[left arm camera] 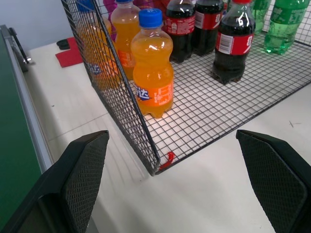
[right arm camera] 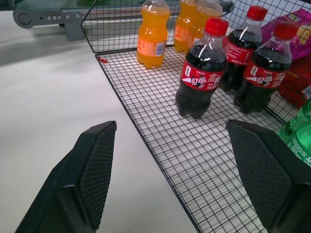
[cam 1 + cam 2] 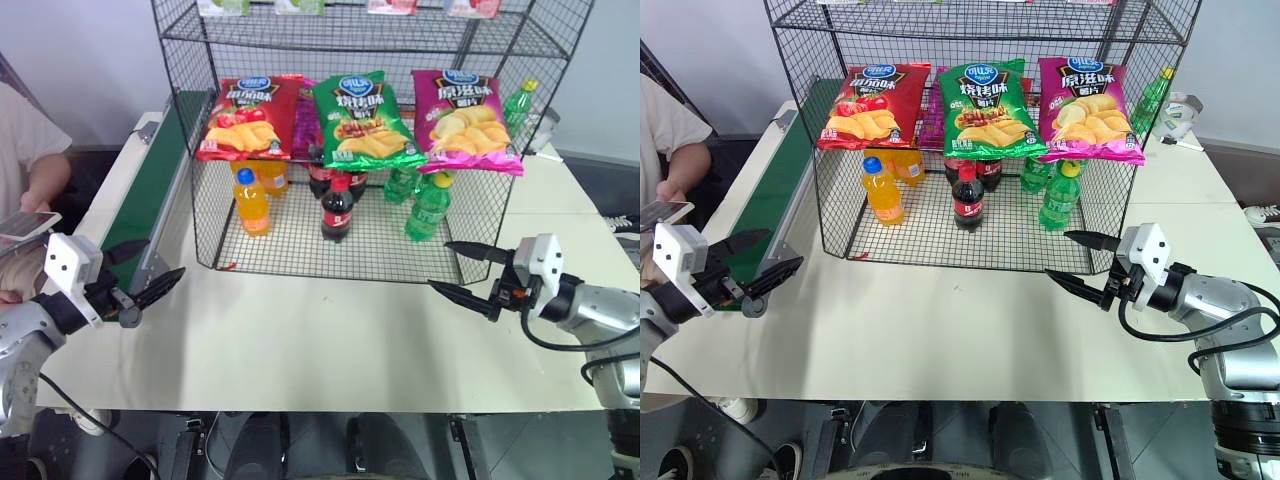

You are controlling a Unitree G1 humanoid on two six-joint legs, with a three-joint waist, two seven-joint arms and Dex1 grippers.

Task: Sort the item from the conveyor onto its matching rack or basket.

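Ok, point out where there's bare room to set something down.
Free: the white table between the left claw and right claw, in front of the wire rack. Also the rack's bottom mesh in front of the cola bottle. Crowded: the crisp-bag shelf, green bag in the middle.

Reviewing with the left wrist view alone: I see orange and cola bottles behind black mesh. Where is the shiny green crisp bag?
Observer: The shiny green crisp bag lies on the tall black wire-mesh rack's tier above the bottles, between a red crisp bag and a magenta crisp bag.
Operator: Anything on the dark green conveyor belt?
Observer: The visible stretch of dark green conveyor belt carries nothing.
Operator: And the right gripper?
Observer: The right gripper is open, holding nothing, near the rack's front right corner.
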